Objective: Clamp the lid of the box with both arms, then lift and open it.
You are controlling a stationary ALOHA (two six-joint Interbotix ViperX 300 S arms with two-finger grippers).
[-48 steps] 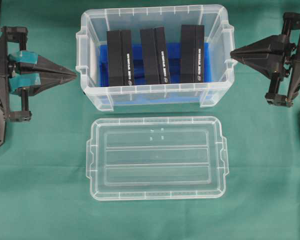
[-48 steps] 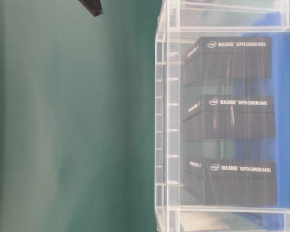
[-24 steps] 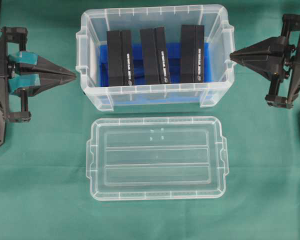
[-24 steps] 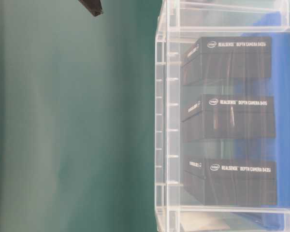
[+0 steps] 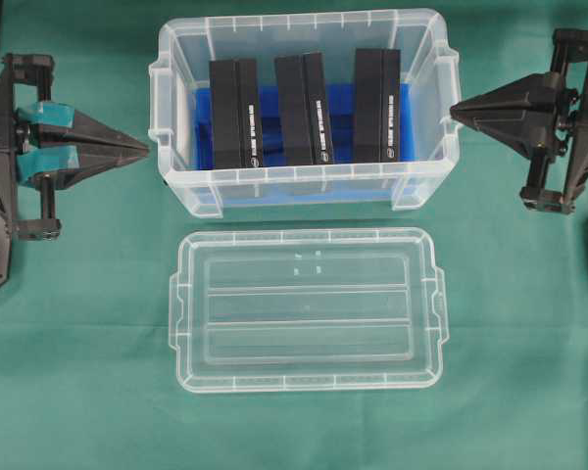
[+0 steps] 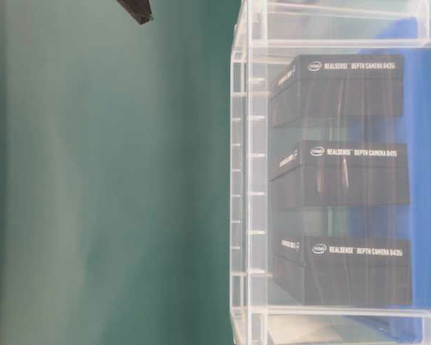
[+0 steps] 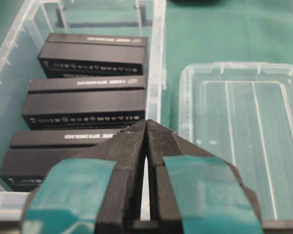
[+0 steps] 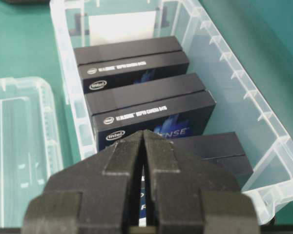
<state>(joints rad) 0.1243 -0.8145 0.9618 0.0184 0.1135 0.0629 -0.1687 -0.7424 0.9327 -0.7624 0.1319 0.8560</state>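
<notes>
The lid [image 5: 307, 308] lies flat on the green cloth [image 5: 78, 392], just in front of the box [image 5: 304, 201] and apart from it. My left gripper [image 5: 145, 149] is closed and empty beside the box's left end. My right gripper [image 5: 455, 109], also closed and empty, points at its right end. Neither touches the lid.
</notes>
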